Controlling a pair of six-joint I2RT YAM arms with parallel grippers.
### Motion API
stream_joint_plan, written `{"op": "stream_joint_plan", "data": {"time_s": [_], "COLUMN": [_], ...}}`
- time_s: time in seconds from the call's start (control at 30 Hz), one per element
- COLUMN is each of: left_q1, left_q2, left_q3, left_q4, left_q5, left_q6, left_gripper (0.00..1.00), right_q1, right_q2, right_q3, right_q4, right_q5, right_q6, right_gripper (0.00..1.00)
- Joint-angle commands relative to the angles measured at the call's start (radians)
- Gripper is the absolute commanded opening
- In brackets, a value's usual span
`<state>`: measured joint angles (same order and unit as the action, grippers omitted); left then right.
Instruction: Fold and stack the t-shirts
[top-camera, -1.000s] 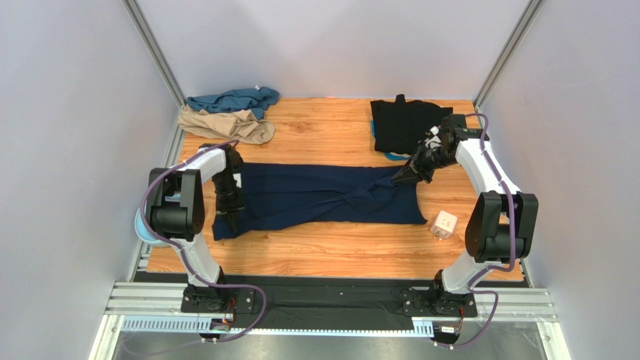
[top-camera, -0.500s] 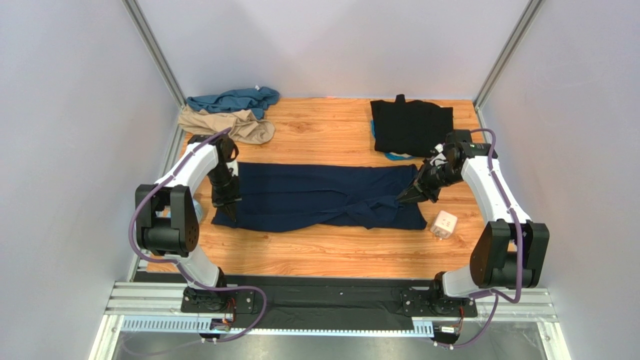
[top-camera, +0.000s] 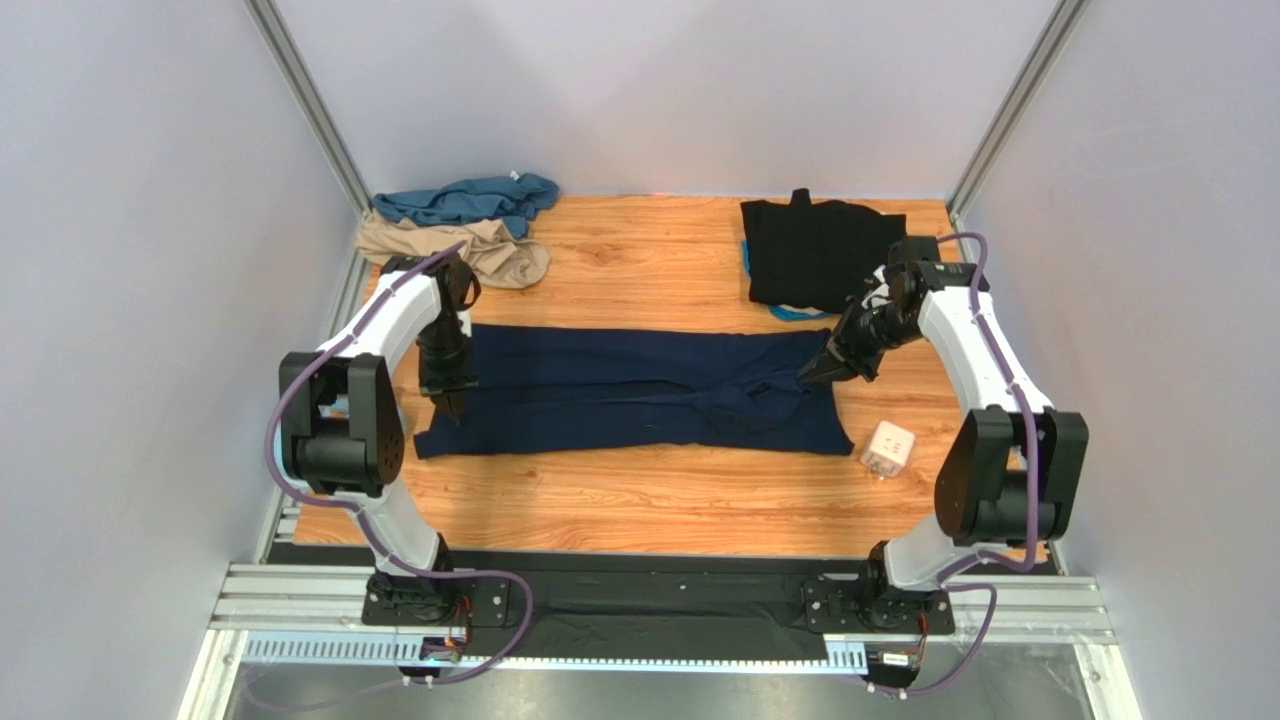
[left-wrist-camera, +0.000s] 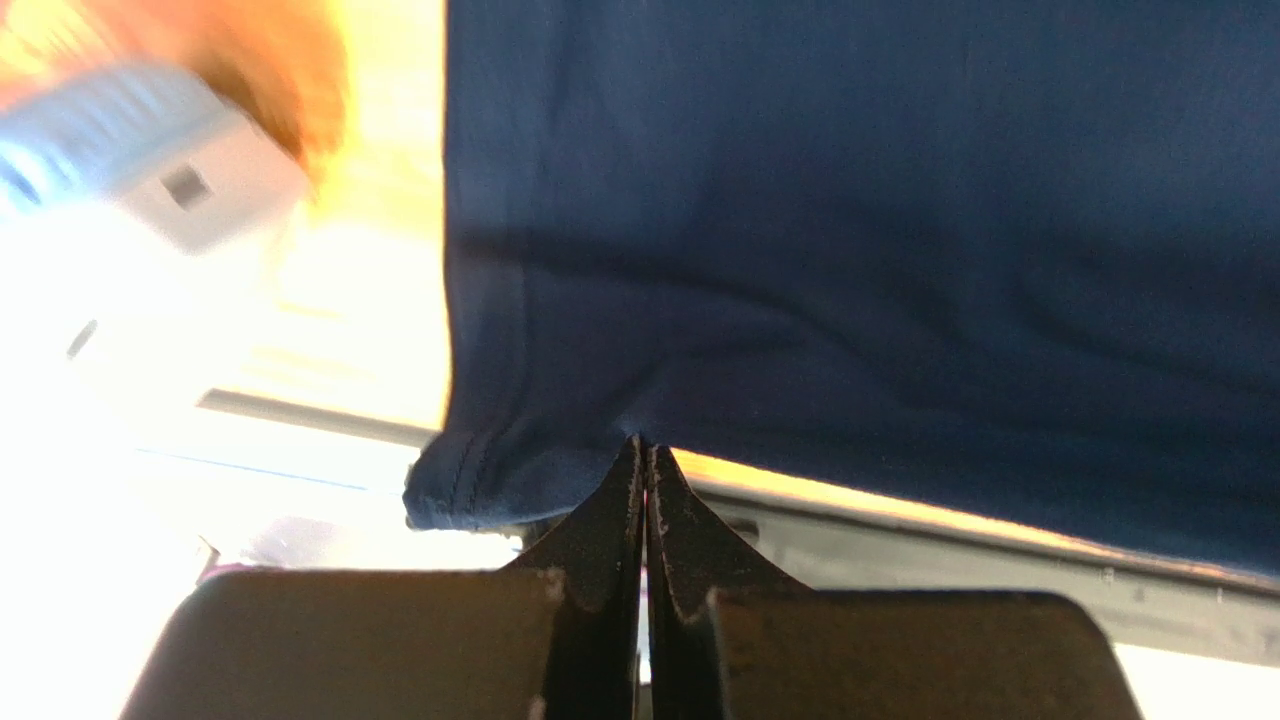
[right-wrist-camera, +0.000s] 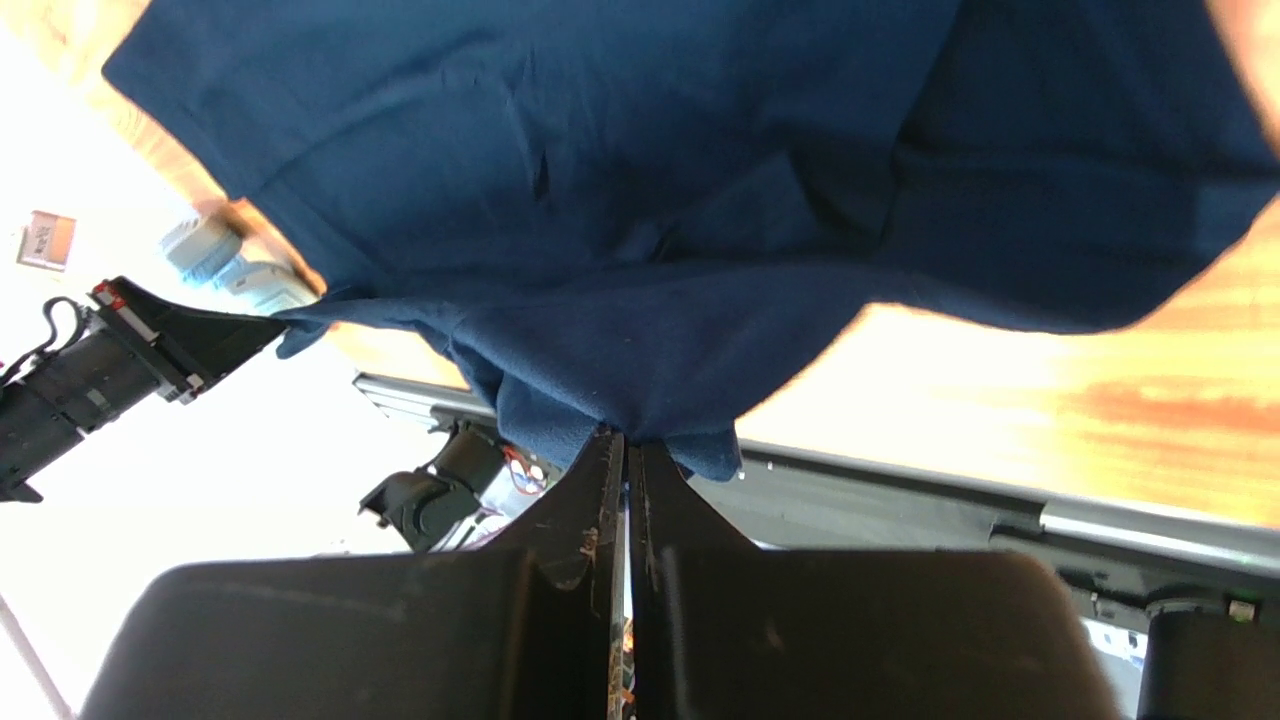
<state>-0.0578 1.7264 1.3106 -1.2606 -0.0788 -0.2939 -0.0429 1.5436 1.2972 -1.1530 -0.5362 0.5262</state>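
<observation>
Dark navy blue cloth t-shirt (top-camera: 631, 393) lies stretched across the middle of the wooden desk (top-camera: 646, 510), partly folded. Left hand (top-camera: 451, 396) & right hand (top-camera: 824, 371) each pinch an end, jaws closed. Black cloth t-shirt (top-camera: 819, 248) looks folded, far right corner. Teal cloth t-shirt (top-camera: 466, 198) & tan cloth t-shirt (top-camera: 451, 248) lie crumpled, far left corner, not yet done.

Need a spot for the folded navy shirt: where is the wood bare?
Widest bare wood of the table: the near strip between the navy shirt and the arm bases. Also free: the back middle, between the tan shirt and the black shirt. Crowded: the right side by the white cube.
</observation>
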Motion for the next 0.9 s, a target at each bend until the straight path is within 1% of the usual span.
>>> {"op": "stream_joint_plan", "data": {"time_s": [0.0, 0.07, 0.33, 0.67, 0.87], "left_q1": [0.0, 0.0, 0.0, -0.002, -0.017], "left_q2": [0.08, 0.126, 0.24, 0.315, 0.348], "left_q3": [0.085, 0.127, 0.237, 0.299, 0.364], "left_q4": [0.023, 0.02, 0.024, 0.032, 0.026], "left_q5": [-0.093, -0.118, -0.124, -0.122, -0.114], "left_q6": [-0.002, 0.004, 0.01, 0.016, 0.019], "left_gripper": [0.0, 0.0, 0.0, 0.0, 0.0], "right_q1": [-0.006, -0.006, -0.006, -0.006, -0.006], "right_q2": [0.081, 0.119, 0.165, 0.197, 0.179], "right_q3": [0.088, 0.1, 0.132, 0.128, 0.123], "right_q4": [0.055, 0.059, 0.075, 0.078, 0.07], "right_q5": [0.021, 0.019, 0.039, 0.05, 0.097], "right_q6": [-0.012, -0.022, -0.029, -0.032, -0.029], "right_gripper": [0.0, 0.0, 0.0, 0.0, 0.0]}}
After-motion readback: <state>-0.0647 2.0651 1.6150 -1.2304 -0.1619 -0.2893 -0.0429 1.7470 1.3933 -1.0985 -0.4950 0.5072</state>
